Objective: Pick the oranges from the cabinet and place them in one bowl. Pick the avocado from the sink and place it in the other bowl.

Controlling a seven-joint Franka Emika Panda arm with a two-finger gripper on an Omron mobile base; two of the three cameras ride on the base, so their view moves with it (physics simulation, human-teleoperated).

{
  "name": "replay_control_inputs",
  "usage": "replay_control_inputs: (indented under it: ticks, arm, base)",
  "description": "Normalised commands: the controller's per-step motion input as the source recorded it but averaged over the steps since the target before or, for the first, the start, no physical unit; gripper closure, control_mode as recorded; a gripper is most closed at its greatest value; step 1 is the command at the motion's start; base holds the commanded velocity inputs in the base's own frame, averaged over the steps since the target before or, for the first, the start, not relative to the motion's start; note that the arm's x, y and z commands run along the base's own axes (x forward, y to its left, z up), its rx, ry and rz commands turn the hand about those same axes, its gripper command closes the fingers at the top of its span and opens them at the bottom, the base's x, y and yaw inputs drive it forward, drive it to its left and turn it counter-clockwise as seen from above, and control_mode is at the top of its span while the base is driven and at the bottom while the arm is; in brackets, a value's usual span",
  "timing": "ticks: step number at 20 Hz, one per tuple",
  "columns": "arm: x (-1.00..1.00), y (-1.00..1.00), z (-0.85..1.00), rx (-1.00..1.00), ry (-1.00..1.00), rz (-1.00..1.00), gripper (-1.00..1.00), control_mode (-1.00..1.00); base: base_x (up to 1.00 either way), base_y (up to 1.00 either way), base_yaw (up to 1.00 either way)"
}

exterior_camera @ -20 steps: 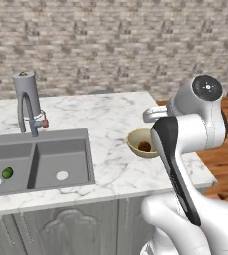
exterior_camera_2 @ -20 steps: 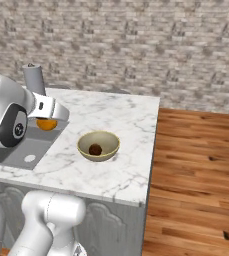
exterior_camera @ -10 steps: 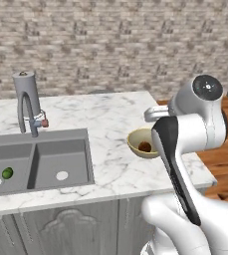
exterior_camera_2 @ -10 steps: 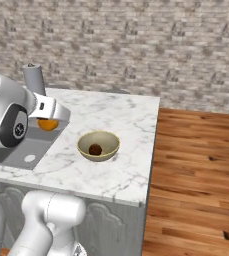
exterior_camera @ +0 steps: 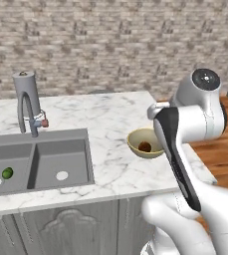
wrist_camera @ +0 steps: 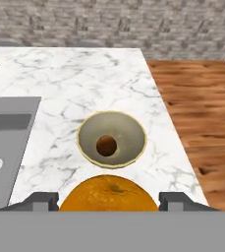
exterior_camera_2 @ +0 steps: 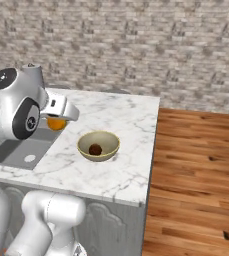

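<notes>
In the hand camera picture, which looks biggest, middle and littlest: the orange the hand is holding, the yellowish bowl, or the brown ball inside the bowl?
1. Held orange, but it sits right at the camera, so its size is exaggerated.
2. Yellowish bowl, nearly as wide.
3. Brown ball, clearly littlest.

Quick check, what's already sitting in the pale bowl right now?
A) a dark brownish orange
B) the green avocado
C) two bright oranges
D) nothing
A: the hand view shows one small dark brownish orange lying in the bottom of the pale bowl, while the bright orange sits between the fingers of the gripper above the counter and the avocado lies in the sink.
</notes>
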Motion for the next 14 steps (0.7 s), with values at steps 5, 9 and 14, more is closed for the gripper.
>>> replay_control_inputs:
  ticks: [5,9,14]
  arm:
    - [0.24,-0.14,-0.03,0.0,0.01,0.0,1.0,-1.0]
    - [0.27,-0.16,-0.03,0.0,0.05,0.0,1.0,-1.0]
    - [0.28,-0.14,-0.06,0.0,0.09,0.0,1.0,-1.0]
  base:
    - [0.0,0.0,0.0]
    - [0.0,0.0,0.0]
    - [0.0,0.0,0.0]
